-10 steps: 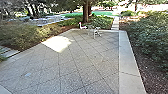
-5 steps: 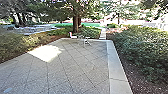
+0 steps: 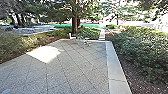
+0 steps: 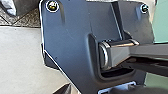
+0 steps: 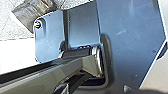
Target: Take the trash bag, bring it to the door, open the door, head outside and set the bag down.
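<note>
Trash bag [image 5: 37,11] shows just beside the robot's base plate [image 5: 132,37], on or above paving [image 5: 12,27], either gripper's grip cannot be told, and driving on could snag or tear it, given that closeness.

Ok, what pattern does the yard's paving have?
Grey paving, crossed by a grid of dark lines; clearest in the head view.
</note>
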`<state>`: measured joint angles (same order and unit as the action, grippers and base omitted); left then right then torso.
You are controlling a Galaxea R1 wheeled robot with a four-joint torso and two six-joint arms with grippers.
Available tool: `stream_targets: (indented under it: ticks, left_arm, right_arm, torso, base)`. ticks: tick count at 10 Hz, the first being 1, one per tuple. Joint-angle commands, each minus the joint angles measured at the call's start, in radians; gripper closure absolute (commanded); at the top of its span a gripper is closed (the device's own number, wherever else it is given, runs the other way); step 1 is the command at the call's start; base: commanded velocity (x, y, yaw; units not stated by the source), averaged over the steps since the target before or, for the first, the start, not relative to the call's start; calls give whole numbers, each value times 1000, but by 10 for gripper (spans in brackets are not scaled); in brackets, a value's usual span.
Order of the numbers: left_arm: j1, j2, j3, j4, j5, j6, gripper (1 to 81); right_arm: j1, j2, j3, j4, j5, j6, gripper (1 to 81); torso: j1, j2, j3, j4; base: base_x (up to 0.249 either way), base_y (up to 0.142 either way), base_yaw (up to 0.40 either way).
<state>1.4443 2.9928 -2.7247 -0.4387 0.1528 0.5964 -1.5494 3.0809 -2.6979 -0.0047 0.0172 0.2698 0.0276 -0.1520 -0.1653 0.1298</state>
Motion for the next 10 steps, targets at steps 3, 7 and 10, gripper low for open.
stream_targets:
  ticks: [3,7,10]
  left_arm:
    - [-28,26,-7,-6,34,6,10]
    - [0,74,-73,-6,-110,2,10]
    - [0,92,-89,-9,-113,-1,10]
  right_arm:
    - [39,9,12,-8,-60,-3,10]
    - [33,11,12,-8,-26,-3,10]
    - [28,14,12,-8,-16,-1,10]
  torso:
    - [0,0,0,-36]
    - [0,0,1,-50]
    - [-1,0,1,-50]
  base:
    - [0,0,0]
    - [0,0,0]
    - [0,0,0]
